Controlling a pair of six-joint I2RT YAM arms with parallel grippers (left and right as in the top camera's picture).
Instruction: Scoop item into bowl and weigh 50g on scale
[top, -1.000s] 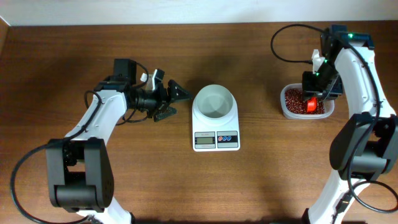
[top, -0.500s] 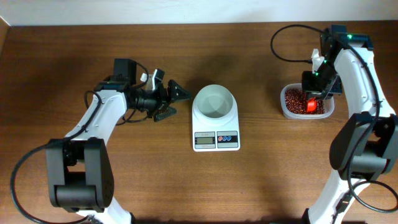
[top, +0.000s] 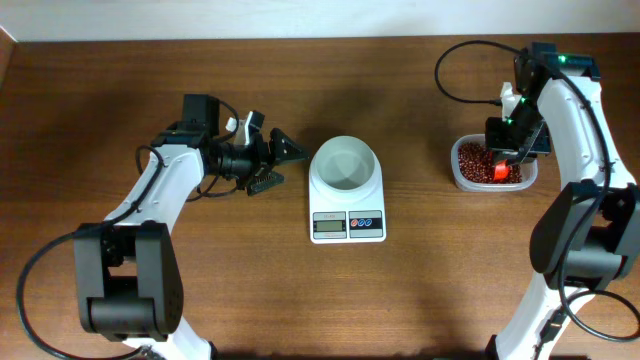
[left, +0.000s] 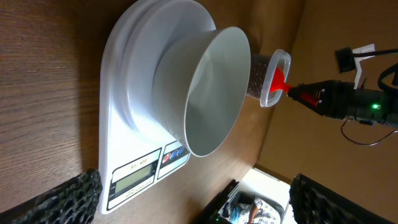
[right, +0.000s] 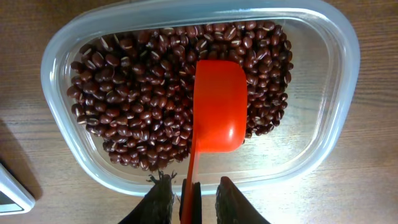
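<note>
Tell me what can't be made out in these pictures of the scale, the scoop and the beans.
Small white rectangular kitchen scale: display digits too small from overhead, too slanted in the left wrist view.
Small dark red-brown beans beneath the red plastic scoop: covered by it in the right wrist view.
Right end effector: whether its fingers clamp the scoop's handle, cut off by that view's bottom edge.

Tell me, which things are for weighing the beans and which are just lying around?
For the job: beans, clear tub, red scoop, white bowl, scale.
Just lying about: white box of odds and ends beyond the table edge.
</note>
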